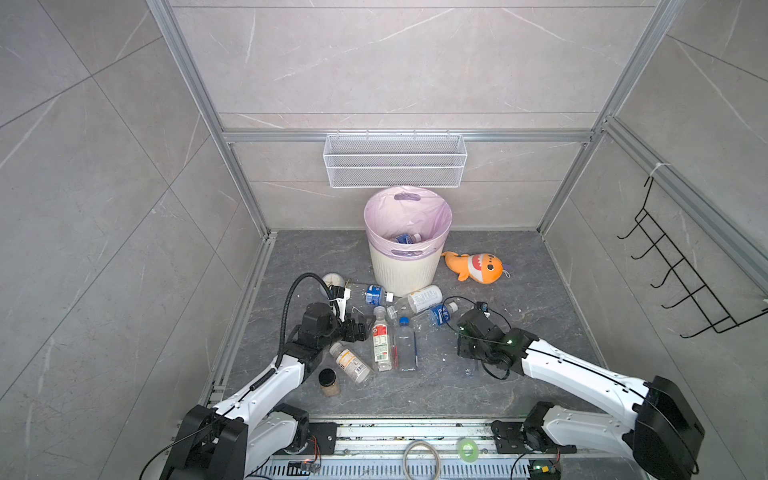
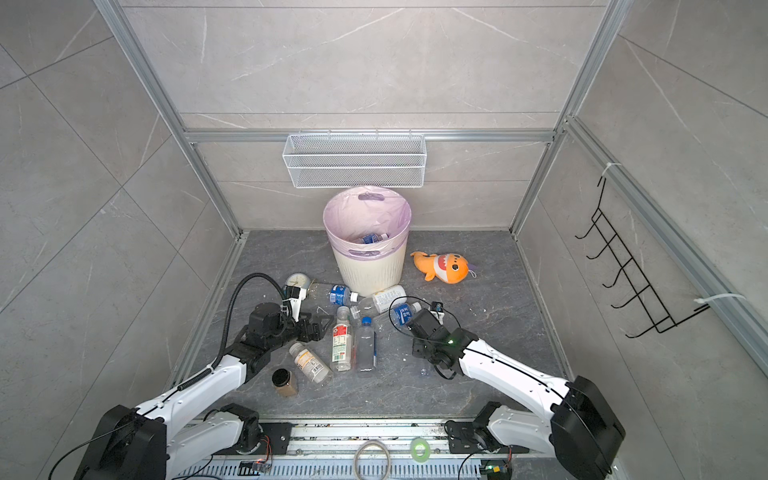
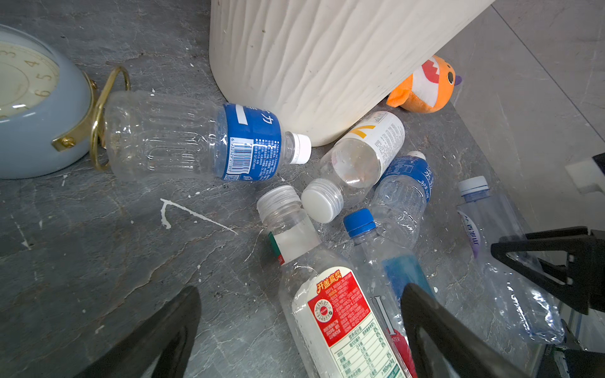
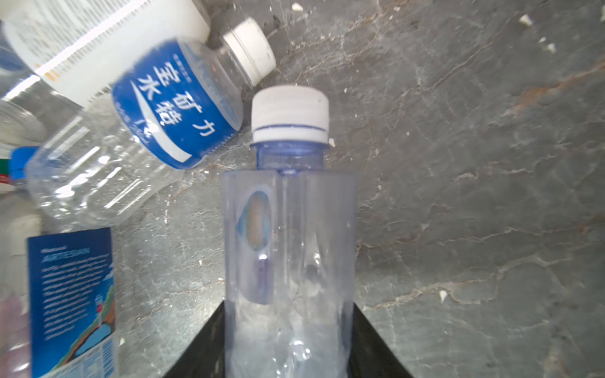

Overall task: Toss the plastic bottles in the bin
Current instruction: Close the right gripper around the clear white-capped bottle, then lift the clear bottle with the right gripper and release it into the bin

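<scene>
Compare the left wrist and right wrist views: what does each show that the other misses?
Left wrist only: the clock, bin, orange plush and open left claw. Right wrist only: readable label print on the blue-capped bottle. Both: the right claw shut on the clear white-capped bottle, plus the blue-label bottle and white-label bottle.

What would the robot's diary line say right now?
right gripper: shut on bluish white-capped bottle | left gripper: open near red-label bottle | bin: blue-label bottle inside | floor: several bottles loose

Plastic bottles (image 3: 193, 140) jumbled mid-frame against the bin (image 3: 327, 59), clock (image 3: 39, 108) beside one, left gripper (image 3: 301, 289) gaping wide in the foreground.
</scene>
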Controlling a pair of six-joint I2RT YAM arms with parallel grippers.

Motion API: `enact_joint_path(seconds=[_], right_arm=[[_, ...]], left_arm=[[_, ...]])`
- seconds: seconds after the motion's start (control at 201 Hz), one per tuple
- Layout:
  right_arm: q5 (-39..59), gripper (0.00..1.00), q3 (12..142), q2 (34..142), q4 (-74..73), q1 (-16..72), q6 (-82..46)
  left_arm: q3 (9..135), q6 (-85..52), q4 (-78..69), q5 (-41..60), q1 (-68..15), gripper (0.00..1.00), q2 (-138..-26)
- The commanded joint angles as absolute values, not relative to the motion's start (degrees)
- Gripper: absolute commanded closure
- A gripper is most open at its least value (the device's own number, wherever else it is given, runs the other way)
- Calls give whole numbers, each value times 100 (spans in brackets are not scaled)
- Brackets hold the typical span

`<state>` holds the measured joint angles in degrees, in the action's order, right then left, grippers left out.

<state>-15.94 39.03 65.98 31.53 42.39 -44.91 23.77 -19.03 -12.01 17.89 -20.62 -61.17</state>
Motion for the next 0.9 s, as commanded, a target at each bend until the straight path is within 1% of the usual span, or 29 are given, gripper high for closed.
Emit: enact_joint_path(seconds=[0.0,0.1,0.309,0.537,0.751,0.831,0.891], right_arm=[[-1744,50,3866,6280,3176,4228,-4231],[-1732,51,3899,6110,3240,4228,-4099],[-1740,52,4003,5462,3261,4242,-3823],[-1728,52,4524,5099,3389,4245,-3437],[-1536,53,5593,5478,3471,4245,-2942],[-1517,53,6254,5819,3519,4250,-2832],[-1459,53,7027,6255,3691,4245,-2703]], left_arm=[[2417,-1802,-1336,1746,-2072,3,-6053],[2421,-1794,-1335,1740,-2074,3,-6056],[2415,-1792,-1336,1732,-2075,3,-6071],[2426,-1784,-1340,1740,-2079,3,-6096],[2441,-1783,-1352,1756,-2075,3,-6143],[2443,-1784,-1354,1758,-2075,3,-6153],[2441,-1784,-1362,1758,-2070,3,-6161]])
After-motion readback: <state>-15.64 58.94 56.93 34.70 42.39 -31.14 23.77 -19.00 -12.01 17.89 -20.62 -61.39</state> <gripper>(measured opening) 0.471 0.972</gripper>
